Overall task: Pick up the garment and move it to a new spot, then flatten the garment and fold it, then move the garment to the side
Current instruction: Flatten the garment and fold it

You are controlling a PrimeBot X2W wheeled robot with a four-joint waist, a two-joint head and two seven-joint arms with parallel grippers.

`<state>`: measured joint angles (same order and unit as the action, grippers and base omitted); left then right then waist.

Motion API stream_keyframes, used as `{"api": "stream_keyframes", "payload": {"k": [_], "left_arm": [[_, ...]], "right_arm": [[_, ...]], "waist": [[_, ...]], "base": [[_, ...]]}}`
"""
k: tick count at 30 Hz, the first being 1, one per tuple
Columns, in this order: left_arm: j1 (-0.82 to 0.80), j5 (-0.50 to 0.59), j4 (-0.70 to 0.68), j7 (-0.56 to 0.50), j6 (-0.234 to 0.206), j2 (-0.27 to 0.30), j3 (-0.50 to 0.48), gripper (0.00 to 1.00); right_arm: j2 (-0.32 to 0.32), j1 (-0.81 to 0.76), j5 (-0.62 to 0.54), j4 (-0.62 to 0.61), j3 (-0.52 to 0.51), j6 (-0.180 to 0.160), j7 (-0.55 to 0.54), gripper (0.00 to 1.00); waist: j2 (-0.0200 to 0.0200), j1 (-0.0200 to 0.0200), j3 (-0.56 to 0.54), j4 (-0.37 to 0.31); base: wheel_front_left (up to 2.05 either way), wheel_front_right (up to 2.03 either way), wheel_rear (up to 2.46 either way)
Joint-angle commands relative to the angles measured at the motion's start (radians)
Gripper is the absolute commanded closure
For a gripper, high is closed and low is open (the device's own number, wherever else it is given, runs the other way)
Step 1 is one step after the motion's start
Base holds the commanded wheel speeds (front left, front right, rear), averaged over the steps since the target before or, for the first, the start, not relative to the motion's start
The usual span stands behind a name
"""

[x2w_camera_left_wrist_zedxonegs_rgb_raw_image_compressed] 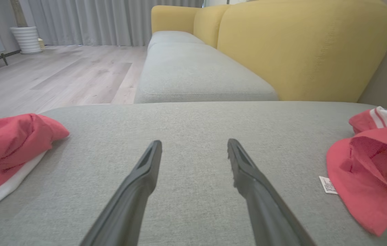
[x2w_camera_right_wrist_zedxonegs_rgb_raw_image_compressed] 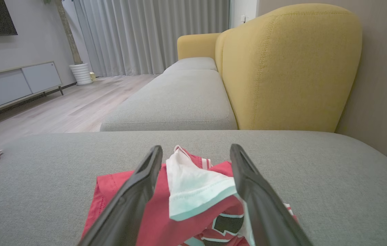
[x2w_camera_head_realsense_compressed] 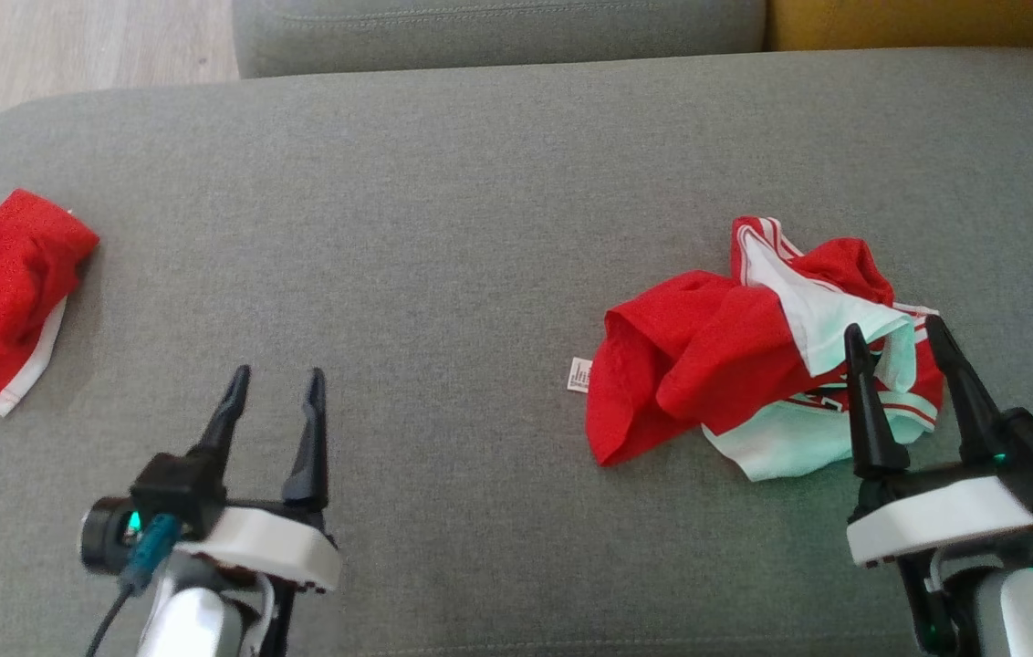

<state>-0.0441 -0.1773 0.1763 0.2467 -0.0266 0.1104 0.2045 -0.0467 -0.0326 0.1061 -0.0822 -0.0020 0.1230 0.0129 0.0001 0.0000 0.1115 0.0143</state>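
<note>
No legible text; white tag (x2w_camera_head_realsense_compressed: 579, 374) at red garment (x2w_camera_head_realsense_compressed: 708, 365) edge, print unreadable.

Grey sofa cushions (x2w_camera_right_wrist_zedxonegs_rgb_raw_image_compressed: 179, 102) with yellow backrest (x2w_camera_right_wrist_zedxonegs_rgb_raw_image_compressed: 289, 68), pale wood floor (x2w_camera_right_wrist_zedxonegs_rgb_raw_image_compressed: 77, 109), long grey curtains (x2w_camera_right_wrist_zedxonegs_rgb_raw_image_compressed: 145, 34), low sideboard (x2w_camera_right_wrist_zedxonegs_rgb_raw_image_compressed: 19, 82).

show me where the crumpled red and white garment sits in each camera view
head view: crumpled garment, right of centre, at the right gripper tips.
left wrist view: far right edge.
right wrist view: bottom centre, between the fingers.
shared landmark: yellow sofa back, upper right in each.
</note>
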Motion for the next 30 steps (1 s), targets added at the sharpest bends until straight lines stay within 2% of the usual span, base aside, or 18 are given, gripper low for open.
{"api": "stream_keyframes", "payload": {"k": [1,3,6,9,12,13,17,20,27,28,30], "left_arm": [[-0.05,0.01,-0.034,0.002,0.005,0.009,-0.015,0.0],[-0.071,0.016,-0.034,0.001,0.022,0.003,0.013,0.0],[-0.12,0.02,-0.033,-0.011,0.07,-0.015,0.085,0.0],[-0.182,0.019,-0.03,-0.028,0.115,-0.037,0.19,0.0],[-0.239,0.0,-0.015,-0.055,0.142,-0.05,0.313,0.0],[-0.239,0.0,-0.015,-0.055,0.142,-0.05,0.313,0.0],[-0.309,-0.047,0.027,-0.101,0.154,-0.057,0.458,0.0],[-0.355,-0.088,0.066,-0.121,0.156,-0.059,0.532,0.0],[-0.435,-0.152,0.174,-0.135,0.155,-0.06,0.602,0.0],[-0.443,-0.154,0.193,-0.142,0.153,-0.06,0.606,0.25],[-0.455,-0.164,0.225,-0.145,0.15,-0.06,0.61,1.0]], "right_arm": [[-0.004,0.018,0.007,-0.033,0.017,0.008,-0.002,0.0],[-0.004,0.02,0.008,-0.037,0.01,0.008,-0.004,0.0],[-0.004,0.027,0.007,-0.042,0.003,0.008,-0.006,0.0],[-0.004,0.036,0.006,-0.045,0.003,0.008,-0.011,0.0],[-0.004,0.045,0.008,-0.045,0.013,0.008,-0.014,0.0],[-0.004,0.045,0.008,-0.045,0.013,0.008,-0.014,0.0],[-0.004,0.06,0.016,-0.038,0.026,0.008,-0.013,0.0],[-0.004,0.073,0.023,-0.032,0.034,0.008,-0.008,0.0],[-0.004,0.097,0.036,-0.01,0.045,0.008,0.012,0.0],[-0.004,0.099,0.04,-0.007,0.045,0.008,0.015,0.0],[-0.004,0.1,0.046,0.0,0.045,0.008,0.021,0.0]], "waist": [[-0.0001,0.0,0.004,0.002],[-0.0001,0.0,0.009,0.005],[-0.0001,0.0,0.022,0.006],[-0.0001,0.0,0.041,-0.001],[-0.0001,0.0,0.06,-0.018],[-0.0001,0.0,0.06,-0.018],[-0.0001,0.0,0.089,-0.051],[-0.0001,0.0,0.111,-0.079],[-0.0001,0.0,0.149,-0.141],[-0.0001,0.0,0.152,-0.148],[-0.0001,0.0,0.155,-0.157]], "base": [[0.0,0.0,0.0],[0.0,0.0,0.0],[0.0,0.0,0.0],[0.0,0.0,0.0],[0.0,0.0,0.0],[0.0,0.0,0.0],[0.0,0.0,0.0],[0.0,0.0,0.0],[0.0,0.0,0.0],[0.0,0.0,0.0],[0.0,0.0,0.0]]}}
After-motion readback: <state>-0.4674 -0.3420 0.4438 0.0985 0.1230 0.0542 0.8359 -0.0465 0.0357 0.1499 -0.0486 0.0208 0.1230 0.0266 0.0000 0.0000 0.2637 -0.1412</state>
